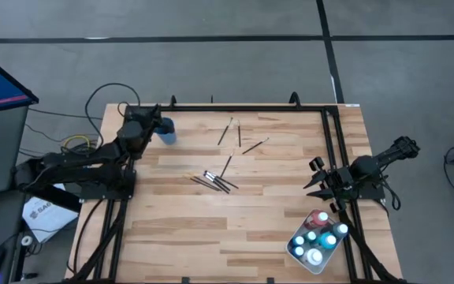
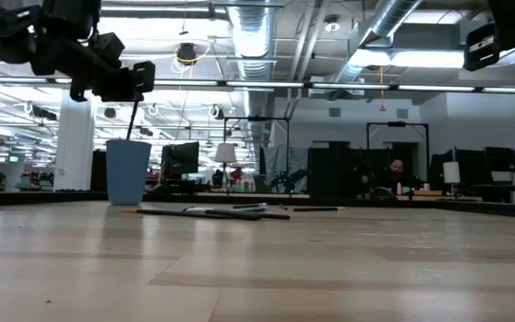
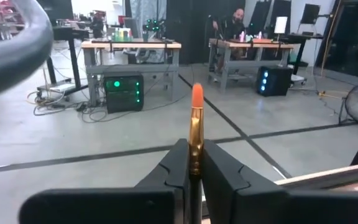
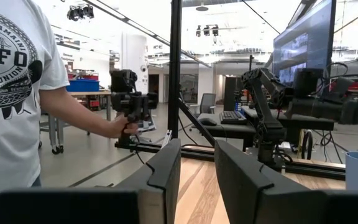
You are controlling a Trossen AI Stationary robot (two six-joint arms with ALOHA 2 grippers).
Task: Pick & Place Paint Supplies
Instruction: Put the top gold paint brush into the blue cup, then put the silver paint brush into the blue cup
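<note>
Above the blue cup (image 1: 167, 129), the left wrist view shows the left gripper (image 3: 192, 163) clamping a paintbrush (image 3: 196, 127)

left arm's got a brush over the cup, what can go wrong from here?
1. The left gripper pinches the paintbrush near its metal ferrule, bristles up; a thin handle could tilt and catch the rim of the blue cup, or miss it.
2. The cup stands near the table's back corner; a nudge might tip it or push it off.
3. The loose brushes lie overlapping, so the next pick may lift two.
</note>
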